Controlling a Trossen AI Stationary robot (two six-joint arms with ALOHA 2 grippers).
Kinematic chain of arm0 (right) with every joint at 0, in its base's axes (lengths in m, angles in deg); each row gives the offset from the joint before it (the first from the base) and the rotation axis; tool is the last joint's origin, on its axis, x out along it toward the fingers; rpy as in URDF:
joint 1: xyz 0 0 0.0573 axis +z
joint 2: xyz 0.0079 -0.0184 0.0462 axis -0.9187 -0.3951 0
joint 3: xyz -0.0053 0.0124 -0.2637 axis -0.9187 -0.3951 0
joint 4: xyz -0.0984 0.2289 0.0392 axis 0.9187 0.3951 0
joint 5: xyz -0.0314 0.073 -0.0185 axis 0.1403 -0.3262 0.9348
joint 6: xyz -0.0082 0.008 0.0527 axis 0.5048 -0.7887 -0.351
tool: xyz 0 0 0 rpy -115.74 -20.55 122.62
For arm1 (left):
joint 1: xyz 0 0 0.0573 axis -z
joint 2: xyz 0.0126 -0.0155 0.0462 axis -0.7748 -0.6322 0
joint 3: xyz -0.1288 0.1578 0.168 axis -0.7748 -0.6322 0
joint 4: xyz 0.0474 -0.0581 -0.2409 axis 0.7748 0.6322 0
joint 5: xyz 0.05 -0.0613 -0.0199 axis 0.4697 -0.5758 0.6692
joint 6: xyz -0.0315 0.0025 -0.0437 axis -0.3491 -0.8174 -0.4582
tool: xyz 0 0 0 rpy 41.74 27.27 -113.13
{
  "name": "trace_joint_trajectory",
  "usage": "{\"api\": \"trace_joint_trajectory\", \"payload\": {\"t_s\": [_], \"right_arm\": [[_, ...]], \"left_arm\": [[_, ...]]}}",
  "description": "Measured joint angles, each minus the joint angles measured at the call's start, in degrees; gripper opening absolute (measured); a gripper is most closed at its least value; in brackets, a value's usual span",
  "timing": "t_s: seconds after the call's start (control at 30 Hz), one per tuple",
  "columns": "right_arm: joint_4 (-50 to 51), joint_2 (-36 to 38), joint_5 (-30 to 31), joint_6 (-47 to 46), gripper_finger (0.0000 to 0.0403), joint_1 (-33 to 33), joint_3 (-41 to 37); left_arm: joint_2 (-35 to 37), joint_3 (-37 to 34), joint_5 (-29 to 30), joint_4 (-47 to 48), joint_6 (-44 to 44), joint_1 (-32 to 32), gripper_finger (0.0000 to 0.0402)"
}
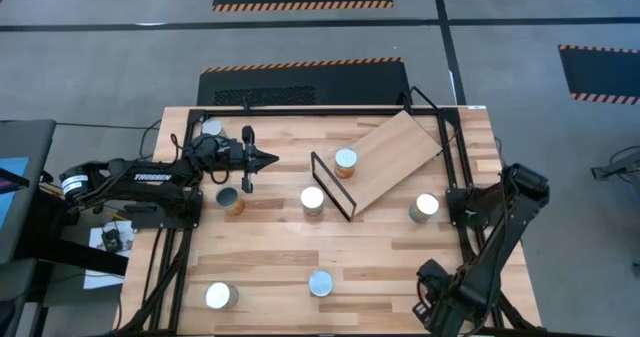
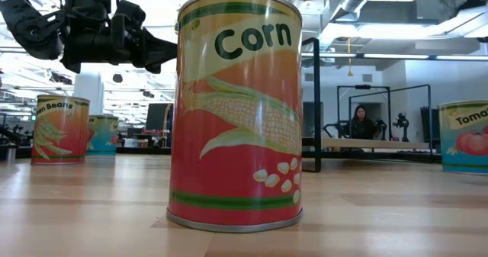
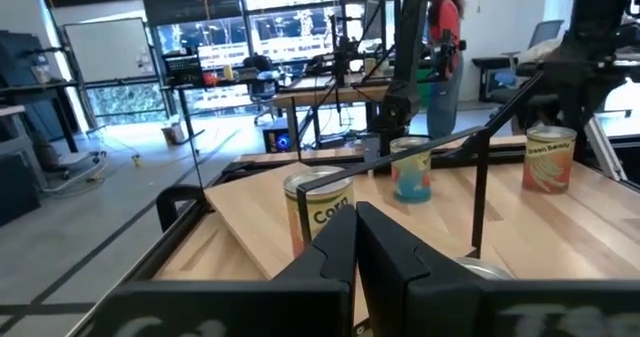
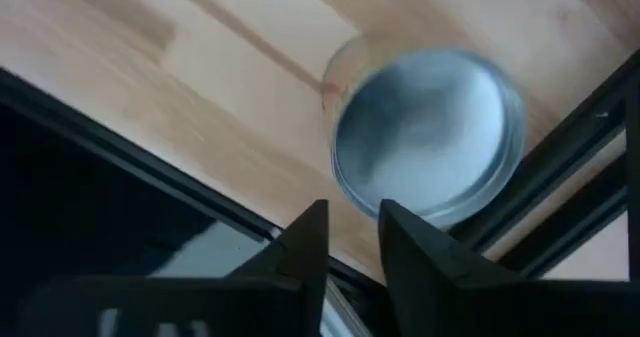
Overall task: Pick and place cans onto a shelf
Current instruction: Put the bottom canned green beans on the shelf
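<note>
Several cans stand upright on the slatted table. One can stands on the tilted light-wood shelf board, near its black wire frame. My left gripper is shut and empty. It hovers above the table between an orange can and the shelf. It also shows in the low view and in its own wrist view. My right gripper hovers short of a silver-topped can at the table's right edge. Its fingers stand a narrow gap apart and touch nothing.
Other cans stand at the far left, the centre, the near centre and the near left. A black frame runs along the table's right edge. A person sits in the room behind.
</note>
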Motion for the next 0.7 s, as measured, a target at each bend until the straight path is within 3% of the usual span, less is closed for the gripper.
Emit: {"api": "trace_joint_trajectory", "payload": {"t_s": [0.2,0.37,0.5,0.7], "right_arm": [[0.18,-2.08,-1.43,4.22,0.0168,1.95,0.0],[0.93,-3.66,-2.08,9.3,0.0177,2.03,0.17],[1.31,-4.38,-2.44,12.89,0.0158,1.19,0.26],[1.55,-4.47,-1.7,14.53,0.009,0.82,0.14]], "left_arm": [[0.0,0.0,0.03,0.66,0.02,0.73,0.0001],[-0.02,0.0,1.09,1.53,0.0,1.07,0.0001],[-0.02,0.0,2.77,1.64,0.0,1.48,0.0001],[-0.02,0.0,3.34,1.64,-0.79,2.28,0.0001]]}}
